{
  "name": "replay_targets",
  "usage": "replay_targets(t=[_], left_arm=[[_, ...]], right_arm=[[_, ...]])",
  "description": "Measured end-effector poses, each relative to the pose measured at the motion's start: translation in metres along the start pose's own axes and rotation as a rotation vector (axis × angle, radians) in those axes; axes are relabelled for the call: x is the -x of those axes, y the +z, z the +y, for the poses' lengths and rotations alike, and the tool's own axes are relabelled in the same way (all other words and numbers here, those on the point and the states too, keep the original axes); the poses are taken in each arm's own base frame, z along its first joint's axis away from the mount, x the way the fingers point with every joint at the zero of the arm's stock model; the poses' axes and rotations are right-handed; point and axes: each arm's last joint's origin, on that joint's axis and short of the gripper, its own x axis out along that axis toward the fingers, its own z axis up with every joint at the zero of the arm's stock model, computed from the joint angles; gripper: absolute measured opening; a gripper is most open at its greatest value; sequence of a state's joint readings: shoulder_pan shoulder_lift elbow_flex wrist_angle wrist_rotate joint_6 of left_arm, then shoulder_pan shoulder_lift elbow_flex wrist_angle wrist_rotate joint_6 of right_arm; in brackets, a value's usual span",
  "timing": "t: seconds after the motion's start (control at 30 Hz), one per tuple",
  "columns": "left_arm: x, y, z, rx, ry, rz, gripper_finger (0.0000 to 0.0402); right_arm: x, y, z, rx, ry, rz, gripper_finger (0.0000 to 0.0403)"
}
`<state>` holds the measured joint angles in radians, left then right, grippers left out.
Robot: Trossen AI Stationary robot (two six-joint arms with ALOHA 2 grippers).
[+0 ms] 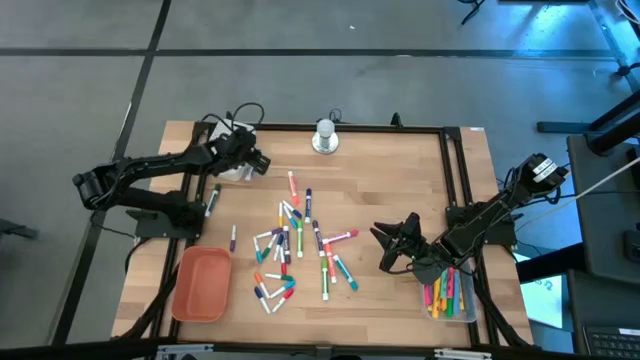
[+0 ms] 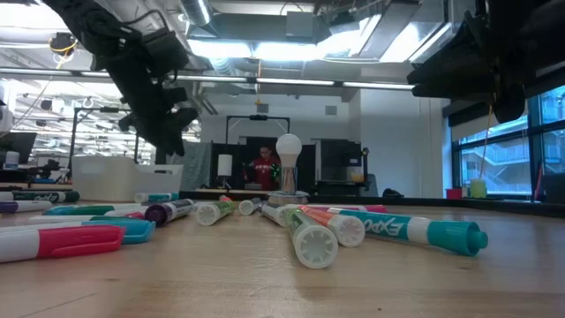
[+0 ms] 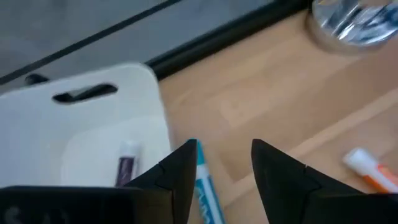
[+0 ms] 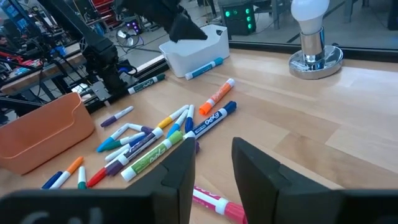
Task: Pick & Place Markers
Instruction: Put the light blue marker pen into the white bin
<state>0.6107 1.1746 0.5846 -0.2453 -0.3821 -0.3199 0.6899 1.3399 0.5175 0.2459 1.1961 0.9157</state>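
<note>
Many markers (image 1: 290, 245) lie scattered on the wooden table's middle, white-barrelled and coloured ones mixed. My left gripper (image 1: 256, 160) hangs open above the table beside a white tray (image 3: 81, 130) at the far left. A purple marker (image 3: 127, 167) lies inside that tray, and a blue marker (image 3: 203, 180) lies on the table against its wall, just under the fingers. My right gripper (image 4: 211, 162) is open and hovers right of the pile, above a pink marker (image 4: 214, 202). It touches nothing.
An orange tray (image 1: 203, 285) sits at the near left. A clear tray (image 1: 450, 297) holding several markers sits at the near right, under the right arm. A bulb on a metal base (image 1: 325, 137) stands at the far edge. A black frame rims the table.
</note>
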Motion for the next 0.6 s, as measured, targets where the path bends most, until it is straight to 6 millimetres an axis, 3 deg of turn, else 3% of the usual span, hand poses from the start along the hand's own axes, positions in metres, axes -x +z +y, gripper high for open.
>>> replay_targets(t=[0.17, 0.6], left_arm=[[-0.016, -0.014, -0.012, 0.017, 0.016, 0.102, 0.0133], [-0.061, -0.036, -0.037, -0.171, 0.206, 0.322, 0.0132]], right_arm=[[0.0, 0.0, 0.0, -0.001, 0.001, 0.0, 0.0106], [-0.011, 0.003, -0.003, -0.009, -0.016, 0.016, 0.0106]])
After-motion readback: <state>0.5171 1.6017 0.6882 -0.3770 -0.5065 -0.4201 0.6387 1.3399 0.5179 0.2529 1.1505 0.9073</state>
